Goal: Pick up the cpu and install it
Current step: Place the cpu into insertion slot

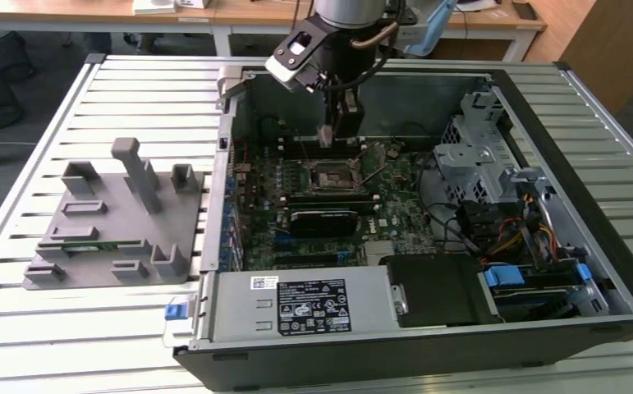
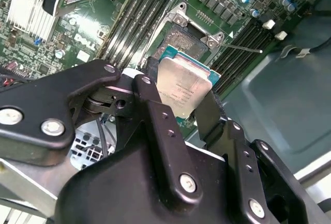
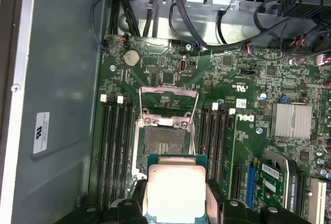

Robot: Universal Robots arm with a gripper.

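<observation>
The cpu point(image 2: 183, 87) is a flat square chip with a silvery top and a thin green rim, and my gripper point(image 2: 181, 100) is shut on it, black fingers point(image 2: 209, 113) pressing two opposite edges. In the first wrist view the cpu point(image 3: 175, 190) hangs just short of the open socket point(image 3: 164, 144), whose metal load plate point(image 3: 168, 102) is flipped back. In the exterior view my gripper point(image 1: 338, 135) reaches down into the open computer case, above the far side of the socket point(image 1: 336, 176) on the motherboard.
Memory slots point(image 3: 114, 146) flank the socket on both sides. A silver heat sink point(image 3: 292, 120), a drive cage point(image 1: 475, 156), loose cables point(image 1: 513, 238) and the power supply point(image 1: 294, 304) crowd the case. A grey fixture point(image 1: 119, 222) holding a green memory stick point(image 1: 92, 244) sits on the slatted table.
</observation>
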